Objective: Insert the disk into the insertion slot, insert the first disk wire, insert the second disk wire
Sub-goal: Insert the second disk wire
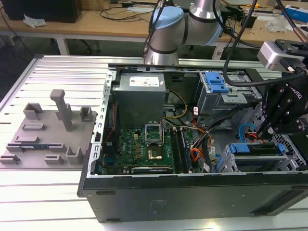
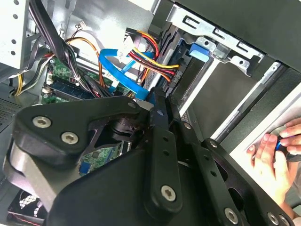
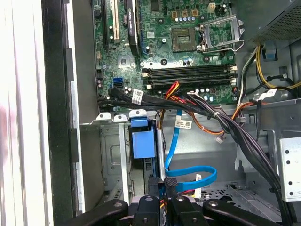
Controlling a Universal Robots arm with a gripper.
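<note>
The tool (image 3: 163,203) is pinched narrow on what looks like the blue wire's (image 3: 190,175) connector, beside the disk (image 3: 142,143) seated in the insertion slot (image 3: 112,155).

1. Silver-and-pale-blue jointed arm (image 1: 179,24), bent at the elbow and reaching toward the exterior view's right.
2. Black linked-finger pincer (image 3: 164,200) pointed downward, its fingers (image 2: 160,141) drawn close, pinching a thin blue part.
3. Person's hand (image 2: 275,162) at the edge of the second wrist view, fingers curled.
</note>
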